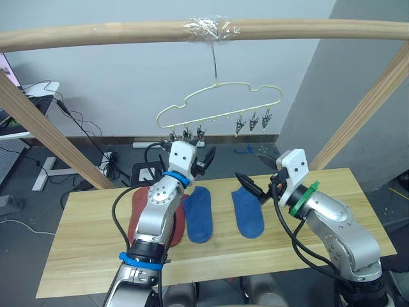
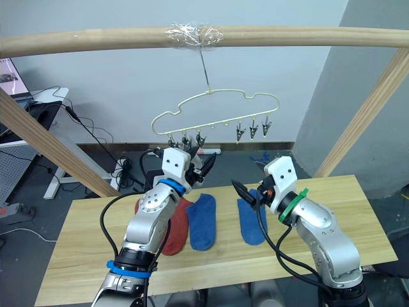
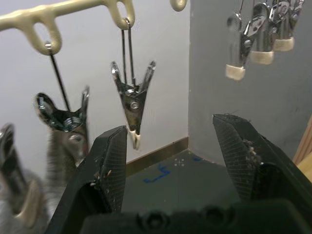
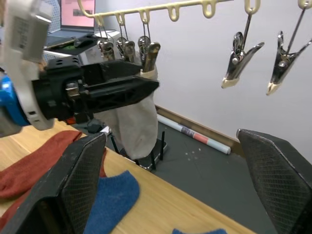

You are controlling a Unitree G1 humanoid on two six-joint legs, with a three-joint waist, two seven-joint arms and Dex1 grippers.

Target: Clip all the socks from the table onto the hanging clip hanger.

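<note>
Your tabletop carries two blue socks mid-board and red socks by the left arm; a grey sock already hangs at the hanger's left clips, so I judge the job partly done. The three right clips are free. Both claws are empty: left claw part open up at the left clips, right claw wide open high above a blue sock. Next, lower the right one onto it; there's open room between arms.
</note>
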